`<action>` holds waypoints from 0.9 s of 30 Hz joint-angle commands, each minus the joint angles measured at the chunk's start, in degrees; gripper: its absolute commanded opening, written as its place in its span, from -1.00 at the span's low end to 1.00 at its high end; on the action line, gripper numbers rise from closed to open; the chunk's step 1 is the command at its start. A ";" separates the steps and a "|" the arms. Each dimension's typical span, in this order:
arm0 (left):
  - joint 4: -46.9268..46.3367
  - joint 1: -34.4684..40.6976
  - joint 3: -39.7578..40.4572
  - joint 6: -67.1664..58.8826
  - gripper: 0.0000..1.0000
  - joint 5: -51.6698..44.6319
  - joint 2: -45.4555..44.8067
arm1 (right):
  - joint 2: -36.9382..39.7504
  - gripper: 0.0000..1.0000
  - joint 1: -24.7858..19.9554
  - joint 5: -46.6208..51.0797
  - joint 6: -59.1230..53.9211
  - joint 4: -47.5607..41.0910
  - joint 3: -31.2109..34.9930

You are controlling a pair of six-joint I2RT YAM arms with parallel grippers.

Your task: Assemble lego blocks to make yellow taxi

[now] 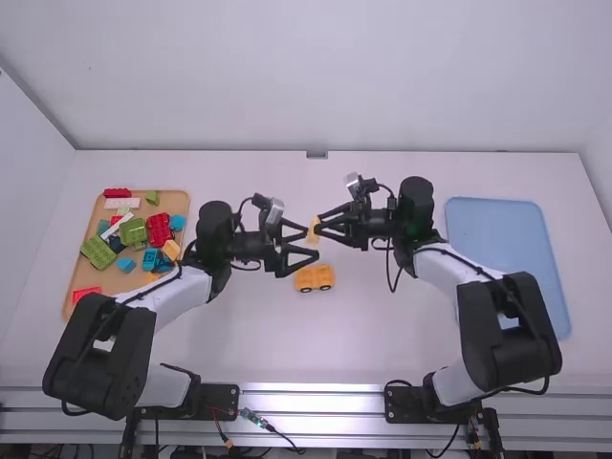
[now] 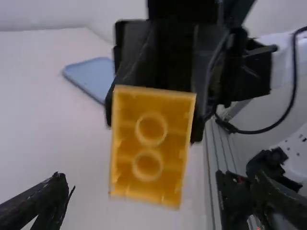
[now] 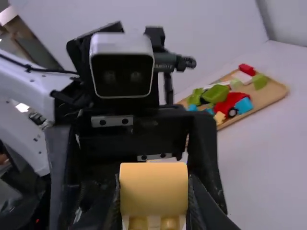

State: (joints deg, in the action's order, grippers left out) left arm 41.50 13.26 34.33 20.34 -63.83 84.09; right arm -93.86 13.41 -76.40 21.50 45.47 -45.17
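Note:
My left gripper (image 1: pixel 309 243) stands open over the middle of the table, facing my right gripper (image 1: pixel 319 226), which is shut on a yellow block (image 1: pixel 313 231). In the left wrist view, the block's hollow underside (image 2: pixel 149 146), with two round tubes, faces the spread fingers of the left gripper (image 2: pixel 163 196). From the right wrist view, the block's smooth curved side (image 3: pixel 153 188) shows between the fingers of the right gripper (image 3: pixel 153 203), with the left gripper's fingers spread beyond it. A yellow car body (image 1: pixel 315 277) with dark wheels stands on the table just below the grippers.
A wooden tray (image 1: pixel 87 251) of red, green, blue and white blocks lies on the left, partly beside the left arm. On the right, a blue tray (image 1: pixel 497 229) lies behind and beside the right arm. The white table (image 1: pixel 382 335) spreads between the two arm bases.

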 commanded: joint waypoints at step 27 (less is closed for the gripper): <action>-58.64 -1.99 24.28 -30.40 0.98 69.42 -0.63 | 3.43 -1.00 12.44 69.05 -37.73 -82.62 -26.58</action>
State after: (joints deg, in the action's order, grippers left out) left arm -16.56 11.35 57.71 -3.40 -6.52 84.09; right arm -92.14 24.56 -15.07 -10.98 -35.99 -69.47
